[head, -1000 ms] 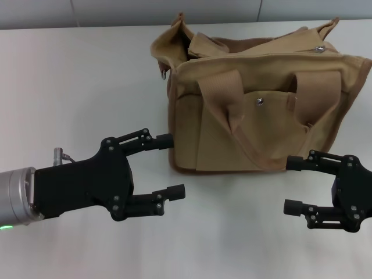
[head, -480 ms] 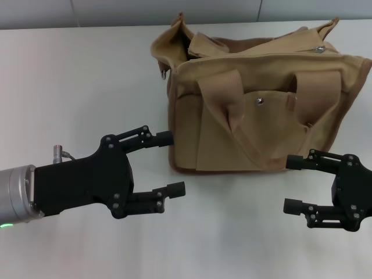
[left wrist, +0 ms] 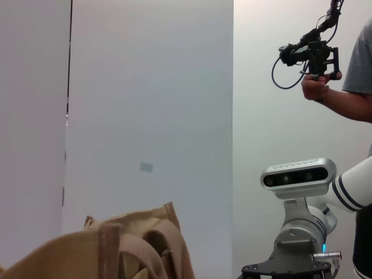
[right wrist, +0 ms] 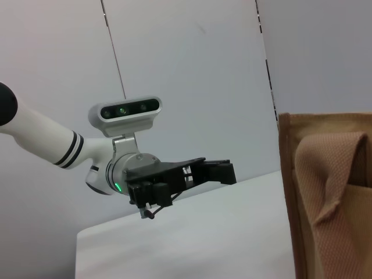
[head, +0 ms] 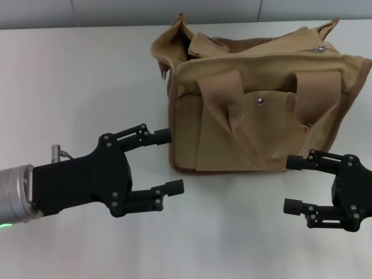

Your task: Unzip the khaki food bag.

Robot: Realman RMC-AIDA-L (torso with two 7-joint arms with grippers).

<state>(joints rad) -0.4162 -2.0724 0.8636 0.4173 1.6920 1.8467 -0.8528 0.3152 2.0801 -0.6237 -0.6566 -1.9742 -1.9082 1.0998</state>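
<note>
Lower left: left pincer (head: 168,161) spread wide, holding nothing, just beside the bag's near corner. Upper centre-right: khaki bag (head: 261,104) on the table (head: 75,75), top gaping, apparently unzipped. Lower right: right pincer (head: 293,185) wide, empty.

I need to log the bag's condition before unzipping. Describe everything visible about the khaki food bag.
The khaki canvas food bag stands upright on the white table, its front towards the robot. It looks like soft woven cloth, with two looped carry handles hanging over a front pocket closed by a metal snap. The top gapes open, the flaps crumpled. The open left claw and open right claw flank its base; neither grips it.
</note>
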